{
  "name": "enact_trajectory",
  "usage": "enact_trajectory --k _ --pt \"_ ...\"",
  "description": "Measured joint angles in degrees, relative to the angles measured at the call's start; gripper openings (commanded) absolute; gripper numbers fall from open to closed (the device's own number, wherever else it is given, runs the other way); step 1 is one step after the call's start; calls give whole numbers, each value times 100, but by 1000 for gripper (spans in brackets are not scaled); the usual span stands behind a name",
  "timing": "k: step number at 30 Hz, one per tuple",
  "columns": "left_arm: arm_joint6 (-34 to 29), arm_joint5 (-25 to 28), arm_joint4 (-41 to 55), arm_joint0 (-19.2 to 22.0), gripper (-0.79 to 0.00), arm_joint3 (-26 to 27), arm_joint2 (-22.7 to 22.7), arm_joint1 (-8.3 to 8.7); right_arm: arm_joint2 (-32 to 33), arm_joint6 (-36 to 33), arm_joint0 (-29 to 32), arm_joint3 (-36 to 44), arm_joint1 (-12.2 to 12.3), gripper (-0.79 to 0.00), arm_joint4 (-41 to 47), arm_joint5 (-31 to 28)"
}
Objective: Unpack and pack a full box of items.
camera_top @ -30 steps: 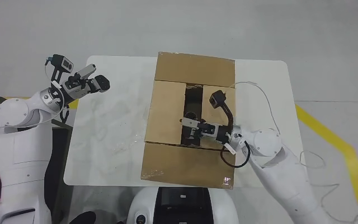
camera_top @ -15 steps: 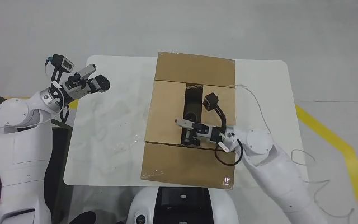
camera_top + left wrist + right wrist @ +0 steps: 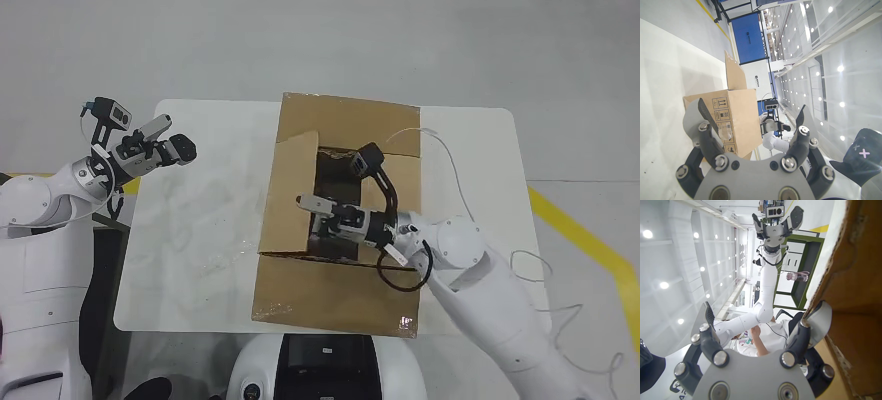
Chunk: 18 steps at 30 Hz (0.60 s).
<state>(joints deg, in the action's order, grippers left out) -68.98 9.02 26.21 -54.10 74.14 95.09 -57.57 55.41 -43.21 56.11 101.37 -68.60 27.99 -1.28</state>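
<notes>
**Right gripper props 1 box flap up; left gripper waits apart**

The box point(image 3: 340, 120) stands in the middle of the table point(image 3: 200, 250). Its 2 long outer flaps are folded outward, so only the 2 inner flaps cover the opening. The flap point(image 3: 292, 195) on the box's left side is tilted up, and a dark gap shows between it and the flat flap on the right side. What lies inside the box cannot be made out.

The right gripper point(image 3: 318, 208) sits over the box's opening with its jaws spread and nothing between them. 1 finger point(image 3: 817, 317) bears against the raised flap's cut edge. It seems meant to pry rather than pinch, since a push suffices to swing cardboard aside.

The left gripper point(image 3: 180, 150) hangs well apart from the box, beyond its left side, jaws spread and empty. It probably stays clear until the opening is free for reaching in.
</notes>
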Motion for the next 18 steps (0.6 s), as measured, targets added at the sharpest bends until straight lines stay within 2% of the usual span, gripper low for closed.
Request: enact_trajectory --k 8,12,18 --pt "10 0 -1 -6 0 10 0 0 -713 279 -523 41 -240 0 -158 -161" --pt "294 0 -41 -58 0 208 51 18 -1067 458 -695 1 -367 0 -289 -261" --pt "469 161 76 73 0 304 158 55 -1560 651 -880 -77 -561 0 -494 -427"
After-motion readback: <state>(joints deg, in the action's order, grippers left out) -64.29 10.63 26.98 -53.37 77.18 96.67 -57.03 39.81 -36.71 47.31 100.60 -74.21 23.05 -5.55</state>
